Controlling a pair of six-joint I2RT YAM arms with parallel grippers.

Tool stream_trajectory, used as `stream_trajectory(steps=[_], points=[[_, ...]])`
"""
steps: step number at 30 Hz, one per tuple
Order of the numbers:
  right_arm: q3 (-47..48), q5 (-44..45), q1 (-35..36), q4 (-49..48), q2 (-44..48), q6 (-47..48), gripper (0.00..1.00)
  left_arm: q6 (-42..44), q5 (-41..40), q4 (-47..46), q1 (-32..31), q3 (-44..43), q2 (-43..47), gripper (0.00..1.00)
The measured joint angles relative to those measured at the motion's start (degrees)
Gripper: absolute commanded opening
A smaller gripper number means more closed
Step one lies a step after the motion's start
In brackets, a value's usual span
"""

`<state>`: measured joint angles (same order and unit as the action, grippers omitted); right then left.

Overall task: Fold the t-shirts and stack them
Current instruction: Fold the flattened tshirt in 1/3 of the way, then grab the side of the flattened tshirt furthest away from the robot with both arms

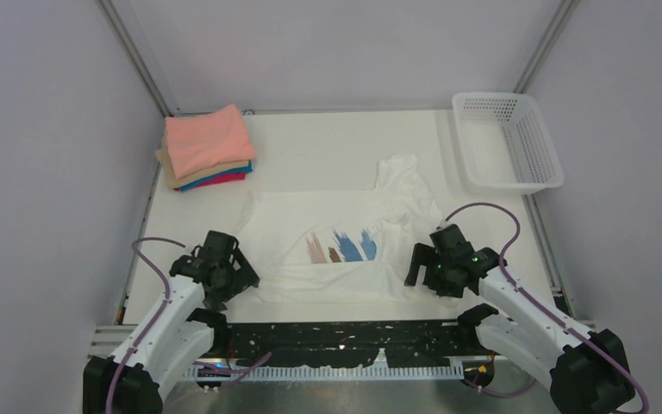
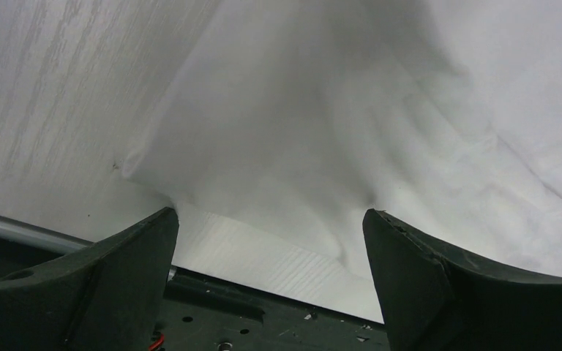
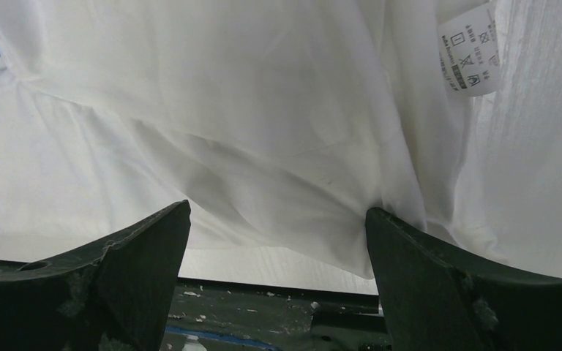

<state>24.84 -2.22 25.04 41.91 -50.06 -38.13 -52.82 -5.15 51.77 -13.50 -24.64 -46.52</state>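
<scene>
**Q:** Where are the t-shirts, and how many are finished?

**A:** A stack of folded shirts (image 1: 207, 148) sits at the far left corner of the white surface (image 1: 319, 151), with salmon-pink on top and tan, blue and magenta edges beneath. That part looks done. One white t-shirt (image 1: 336, 237) lies partly folded in the middle, near the front edge. Its tan, brown and blue brush-stroke print (image 1: 342, 247) faces up. One end of it trails off, rumpled, toward the white plastic basket (image 1: 541, 147) at the far right.

**Q:** What are the arms doing?

**A:** Each one sits at a near corner of the white shirt. The left hand (image 2: 269, 219) is spread wide and holds nothing, and a wrinkled corner of cloth lies just ahead of its fingers. The right hand (image 3: 278, 216) is also spread wide and holds nothing. It faces draped white cloth, with a care label (image 3: 468, 50) showing off to one side.

**Q:** So what is left?

**A:** By my reading, this shirt's fold has begun. It needs gripping, flattening, folding, then carrying to the stack. I see no other loose shirt.
</scene>
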Motion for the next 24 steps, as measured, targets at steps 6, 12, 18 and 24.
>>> stream_trajectory(steps=[6,12,18,24], points=[[0.6,0.6,0.0,3.4,2.7,0.1,0.95,-0.4,-0.6,4.5,0.0,-1.8,2.7,1.0],[10.6,6.1,0.0,6.1,6.3,2.0,0.95,2.3,-2.9,7.0,-0.9,-16.1,3.4,1.0],[20.6,13.9,0.0,-1.3,3.7,5.4,0.95,8.4,-3.7,1.5,-1.1,-30.4,-8.0,1.0],[26.6,20.2,-0.5,-11.0,-8.2,8.8,0.95,21.7,-3.1,-1.9,-1.6,-51.1,-36.7,0.98]])
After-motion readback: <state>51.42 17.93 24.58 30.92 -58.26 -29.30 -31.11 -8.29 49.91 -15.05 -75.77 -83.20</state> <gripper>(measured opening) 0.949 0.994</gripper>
